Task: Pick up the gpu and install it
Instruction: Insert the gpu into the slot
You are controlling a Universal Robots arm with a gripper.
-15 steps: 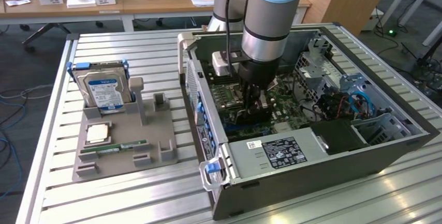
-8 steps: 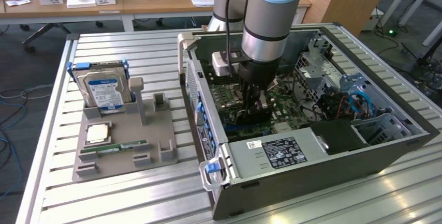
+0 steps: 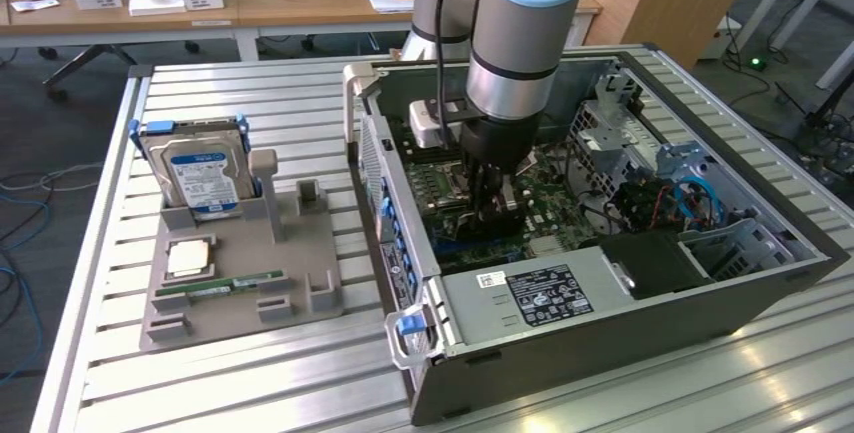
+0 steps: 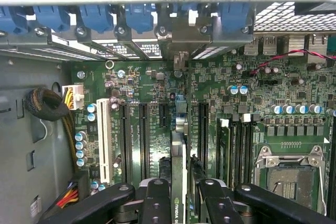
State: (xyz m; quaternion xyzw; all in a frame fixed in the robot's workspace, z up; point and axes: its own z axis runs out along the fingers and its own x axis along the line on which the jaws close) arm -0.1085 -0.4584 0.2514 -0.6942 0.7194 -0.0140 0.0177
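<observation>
- Black gripper (image 4: 178, 195) fingers (image 4: 155, 199) are pinching the gpu (image 4: 178, 156) edge-on between them, the jaws sitting partly closed on the thin card, one finger on each face.
- Seen from the wrist, the card is standing upright on its long edge and running straight out from the fingers toward the rear slot openings, lined up with one of the long black expansion slots (image 4: 202, 129) on the green motherboard (image 4: 152, 98).
- In the exterior view the gripper (image 3: 491, 208) is reaching down inside the open computer case (image 3: 561, 338), low over the board.
- As for progress, the pick-up is looking done, since the card is off the parts stand and in the jaws (I judge this from the grip alone); the seating itself is appearing all but done, and I cannot tell whether the card's lower edge is fully in the slot yet.
- Outward on the slatted table, the grey holder (image 3: 240, 293) is carrying the hard drive (image 3: 198, 178) upright and the green memory stick (image 3: 220, 285) standing on its long edge, well apart from the case.
</observation>
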